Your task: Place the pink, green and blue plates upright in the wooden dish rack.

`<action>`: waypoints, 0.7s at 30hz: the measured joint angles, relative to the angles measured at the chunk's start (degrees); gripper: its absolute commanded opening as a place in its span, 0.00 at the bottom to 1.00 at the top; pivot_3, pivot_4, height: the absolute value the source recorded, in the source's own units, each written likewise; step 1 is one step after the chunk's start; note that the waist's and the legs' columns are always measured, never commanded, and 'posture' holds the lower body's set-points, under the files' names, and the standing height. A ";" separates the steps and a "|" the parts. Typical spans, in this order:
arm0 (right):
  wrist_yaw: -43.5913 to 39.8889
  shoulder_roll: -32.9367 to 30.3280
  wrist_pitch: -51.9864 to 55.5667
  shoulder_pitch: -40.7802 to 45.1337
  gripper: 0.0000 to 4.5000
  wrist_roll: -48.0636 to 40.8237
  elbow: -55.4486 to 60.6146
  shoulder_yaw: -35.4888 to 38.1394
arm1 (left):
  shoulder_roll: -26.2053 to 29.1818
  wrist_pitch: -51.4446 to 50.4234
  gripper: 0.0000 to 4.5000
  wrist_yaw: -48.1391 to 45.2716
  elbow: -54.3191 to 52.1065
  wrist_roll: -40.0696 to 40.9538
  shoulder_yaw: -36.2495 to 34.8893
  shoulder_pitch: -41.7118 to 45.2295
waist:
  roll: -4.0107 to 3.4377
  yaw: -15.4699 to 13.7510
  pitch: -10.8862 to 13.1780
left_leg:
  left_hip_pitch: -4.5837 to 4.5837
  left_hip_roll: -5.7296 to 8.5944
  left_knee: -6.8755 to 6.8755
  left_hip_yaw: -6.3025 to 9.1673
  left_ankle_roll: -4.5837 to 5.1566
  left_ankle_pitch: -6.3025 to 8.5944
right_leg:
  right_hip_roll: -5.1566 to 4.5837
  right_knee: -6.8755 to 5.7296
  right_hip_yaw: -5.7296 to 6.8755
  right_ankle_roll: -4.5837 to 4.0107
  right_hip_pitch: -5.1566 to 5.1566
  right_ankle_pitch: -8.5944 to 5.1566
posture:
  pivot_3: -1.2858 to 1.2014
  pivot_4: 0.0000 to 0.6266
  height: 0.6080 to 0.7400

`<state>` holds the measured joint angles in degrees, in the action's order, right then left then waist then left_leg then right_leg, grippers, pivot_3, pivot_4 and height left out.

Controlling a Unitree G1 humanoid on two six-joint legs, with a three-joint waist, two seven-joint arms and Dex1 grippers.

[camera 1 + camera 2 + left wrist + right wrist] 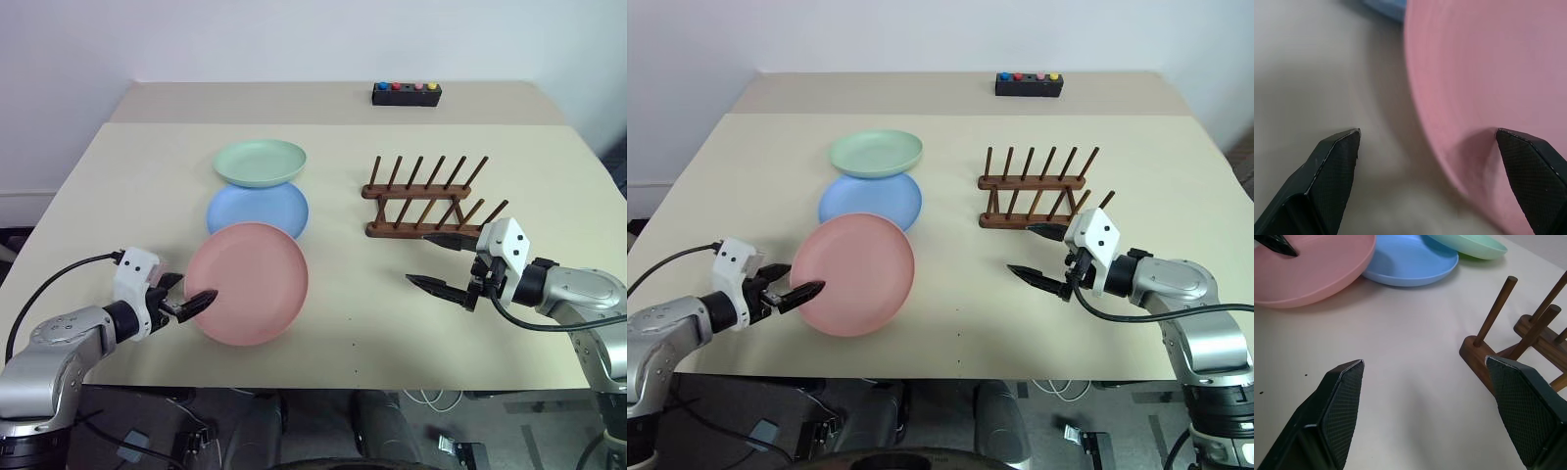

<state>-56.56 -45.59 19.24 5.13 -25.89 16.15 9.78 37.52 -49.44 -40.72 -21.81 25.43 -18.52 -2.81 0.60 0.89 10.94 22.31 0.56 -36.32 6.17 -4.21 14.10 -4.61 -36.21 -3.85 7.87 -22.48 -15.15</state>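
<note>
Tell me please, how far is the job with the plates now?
Nothing is done yet: the wooden dish rack holds no plate. The pink plate, blue plate and green plate lie overlapped on the table. In hand: the left gripper, jaws open, straddles the pink plate's rim. The right gripper waits open beside the rack. All three plates are left.

Left gripper [185, 297] low, fingers spread wide, angled inward and slightly down. Right gripper [439, 261] also spread wide, pointing inward, wrist near level.
</note>
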 measured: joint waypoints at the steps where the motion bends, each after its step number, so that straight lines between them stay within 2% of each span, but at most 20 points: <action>1: 0.05 0.00 0.00 0.00 0.92 0.00 0.00 0.00 | 0.01 0.04 0.89 0.01 0.36 0.12 0.24 0.22 | 0.00 0.01 0.00 | 0.00 0.00 0.00 0.00 0.00 0.00 | 0.00 0.00 0.00 0.00 0.00 0.00 | 0.52 0.24 0.96; 3: 0.18 0.00 0.00 -0.16 0.92 0.00 0.01 0.00 | 0.02 0.39 0.72 0.00 0.83 0.31 0.42 0.29 | -0.01 0.03 0.00 | 0.00 0.00 0.00 0.00 0.00 0.00 | 0.00 0.00 0.00 0.00 0.00 0.00 | 0.52 0.24 0.96; 9: 0.43 0.00 -0.03 -0.53 0.92 0.00 0.01 0.00 | -0.01 2.59 0.03 -0.68 1.54 1.99 -0.51 -0.74 | -0.01 0.04 -0.01 | 0.00 0.00 0.01 -0.01 0.00 0.00 | -0.01 0.00 0.00 -0.01 0.00 0.00 | 0.52 0.24 0.96; 21: 0.41 -0.02 -0.51 -0.62 0.92 0.02 0.02 0.01 | -1.36 6.41 0.01 -0.86 1.18 6.70 -1.99 -2.29 | -0.06 0.17 -0.05 | -0.03 -0.01 0.07 -0.04 0.00 0.00 | -0.01 0.02 -0.01 -0.03 -0.03 -0.02 | 0.52 0.24 0.96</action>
<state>-56.14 -45.61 18.72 4.51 -25.87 16.17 9.79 36.16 -43.03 -41.58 -20.64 32.13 -20.50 -5.09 0.53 1.06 10.89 22.28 0.55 -36.25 6.13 -4.21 14.10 -4.62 -36.19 -3.87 7.84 -22.51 -15.16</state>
